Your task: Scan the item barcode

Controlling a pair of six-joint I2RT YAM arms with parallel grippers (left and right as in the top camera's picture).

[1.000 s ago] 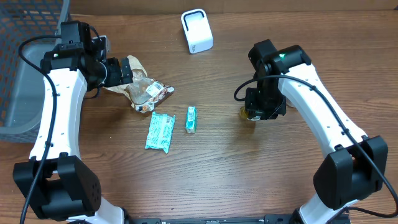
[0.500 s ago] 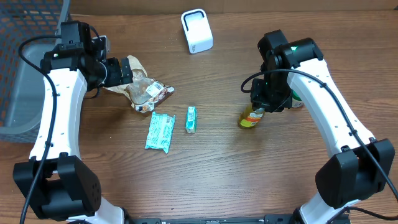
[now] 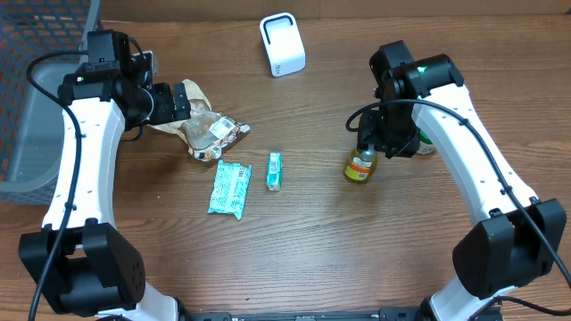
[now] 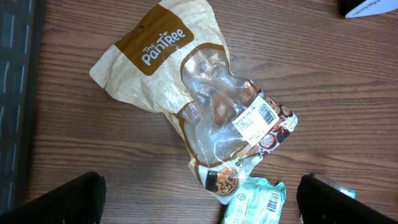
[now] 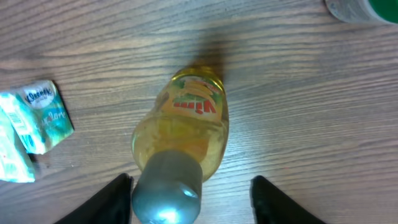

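Better to take the upright bottle (image 3: 359, 167), right of centre in the overhead view, low on its stiff, probably slippery, liquid-heavy body; right gripper (image 5: 197, 199) spread open beside the cap (image 5: 166, 194), holding nothing.

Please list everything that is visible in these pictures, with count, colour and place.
scanner: 1, white, table's far edge
snack bag: 1, brown and clear, left side
large packet: 1, teal, left of centre
small packet: 1, teal, beside large packet
bottle: 1, yellow, grey cap, upright, right of centre
container: 1, green, right side, partly hidden
basket: 1, grey, left edge
table: 1, brown wood
left hand: 1, black, open above snack bag
right hand: 1, black, open around bottle
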